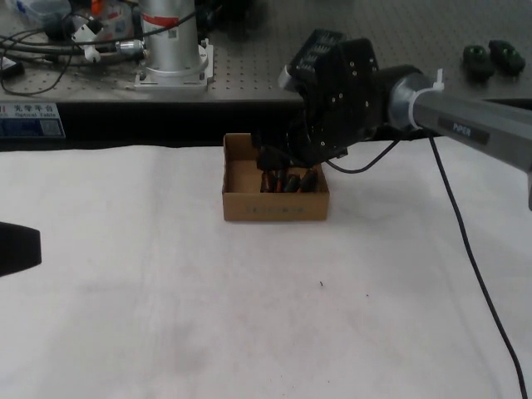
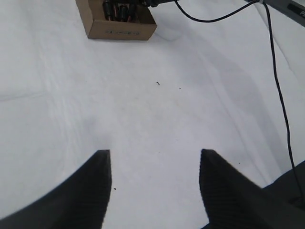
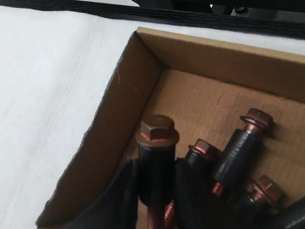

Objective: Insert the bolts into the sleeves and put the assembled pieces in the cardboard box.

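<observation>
Sleeved bolt [image 3: 156, 143] clamped in right tool [image 3: 157, 177], inside cardboard box [image 3: 209, 53]

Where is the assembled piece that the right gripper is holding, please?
In the right wrist view, the assembled piece is clamped in the right gripper, inside the cardboard box, next to the other pieces lying on its floor.

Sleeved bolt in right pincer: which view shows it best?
Right wrist view: the sleeved bolt is close up, held in the right pincer, hex head and dark sleeve clear, over the cardboard box. In the high view the arm's wrist covers it. In the left wrist view it is lost among distant dark pieces in the box.
</observation>
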Action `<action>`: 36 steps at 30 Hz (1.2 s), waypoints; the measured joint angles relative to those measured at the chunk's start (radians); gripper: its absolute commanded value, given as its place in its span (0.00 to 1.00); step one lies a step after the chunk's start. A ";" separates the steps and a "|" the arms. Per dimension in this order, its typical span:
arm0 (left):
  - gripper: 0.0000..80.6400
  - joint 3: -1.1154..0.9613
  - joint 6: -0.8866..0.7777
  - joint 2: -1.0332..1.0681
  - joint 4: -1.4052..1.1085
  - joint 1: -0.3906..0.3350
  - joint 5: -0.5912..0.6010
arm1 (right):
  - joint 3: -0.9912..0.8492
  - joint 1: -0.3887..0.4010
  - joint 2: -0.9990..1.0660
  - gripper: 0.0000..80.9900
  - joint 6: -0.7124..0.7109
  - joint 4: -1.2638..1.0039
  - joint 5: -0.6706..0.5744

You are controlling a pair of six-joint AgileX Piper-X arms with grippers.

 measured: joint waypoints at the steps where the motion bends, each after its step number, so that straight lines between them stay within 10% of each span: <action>1: 0.51 0.000 0.000 0.000 0.000 0.000 0.000 | 0.000 0.000 0.000 0.48 -0.003 0.003 0.000; 19: 0.51 0.000 0.082 0.000 0.000 0.000 0.000 | -0.002 0.000 -0.063 0.40 -0.027 0.238 0.005; 36: 0.51 0.251 0.217 -0.002 -0.044 0.000 -0.037 | 0.281 0.002 -0.699 0.36 -0.280 0.735 0.289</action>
